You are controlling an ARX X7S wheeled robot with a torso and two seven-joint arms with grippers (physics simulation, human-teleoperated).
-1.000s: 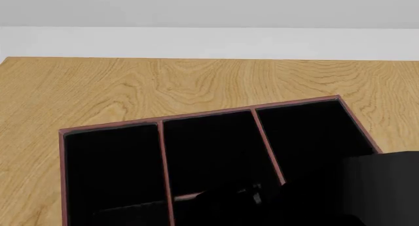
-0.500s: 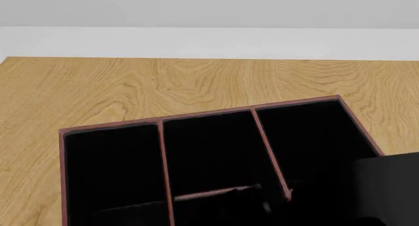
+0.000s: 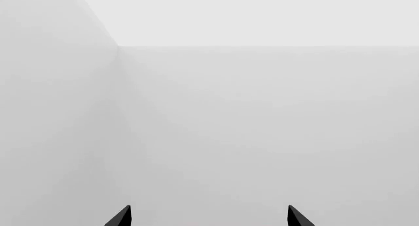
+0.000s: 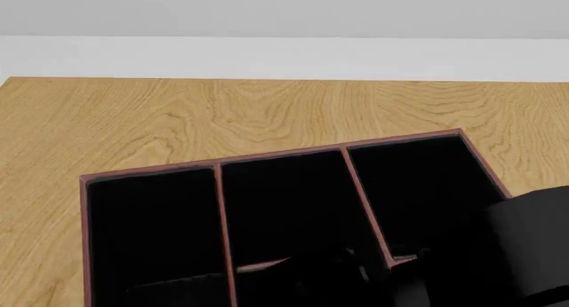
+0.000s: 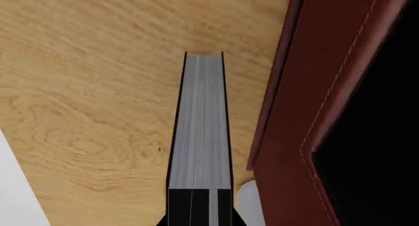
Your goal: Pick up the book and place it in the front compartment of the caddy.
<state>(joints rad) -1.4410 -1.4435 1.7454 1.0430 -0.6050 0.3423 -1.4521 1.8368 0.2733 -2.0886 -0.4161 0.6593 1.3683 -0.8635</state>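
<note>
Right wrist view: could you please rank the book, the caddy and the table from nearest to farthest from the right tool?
1. The book, gripped in the right tool, with its page edge towards the camera.
2. The caddy, whose red-brown outer wall rises just beside the book.
3. The table, the wood surface beyond the book's far end.

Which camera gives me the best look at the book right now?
The right wrist view: the book shows its grey page edge beside the caddy. The head view shows no recognisable book; the left wrist view, only blank wall.
</note>
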